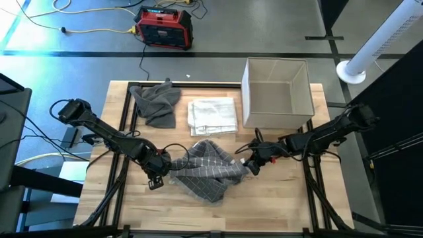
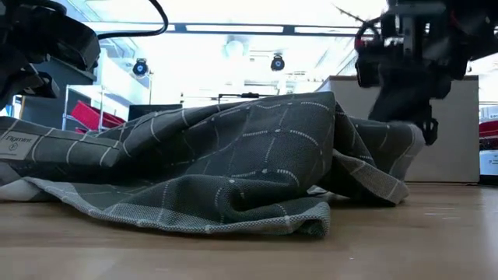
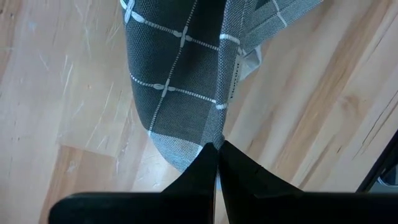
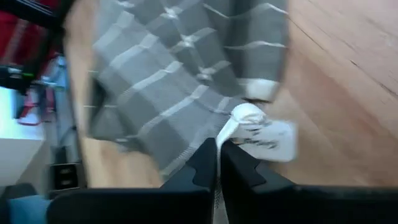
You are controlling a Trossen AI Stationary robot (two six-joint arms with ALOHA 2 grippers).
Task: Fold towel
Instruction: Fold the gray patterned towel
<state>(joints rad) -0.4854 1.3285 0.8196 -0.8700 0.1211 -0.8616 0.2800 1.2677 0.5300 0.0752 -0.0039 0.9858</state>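
On the surface: I see the checked grey towel rumpled near the front middle, between both arms.
Box: standing at the back right.
Left gripper: fingers pinched on the towel's left edge.
Right gripper: fingers clamped on the towel's right corner by its white label.

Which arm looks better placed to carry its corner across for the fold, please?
Neither clearly: the left gripper and right gripper each pinch an edge of the checked towel from opposite sides, so both would likely move together.
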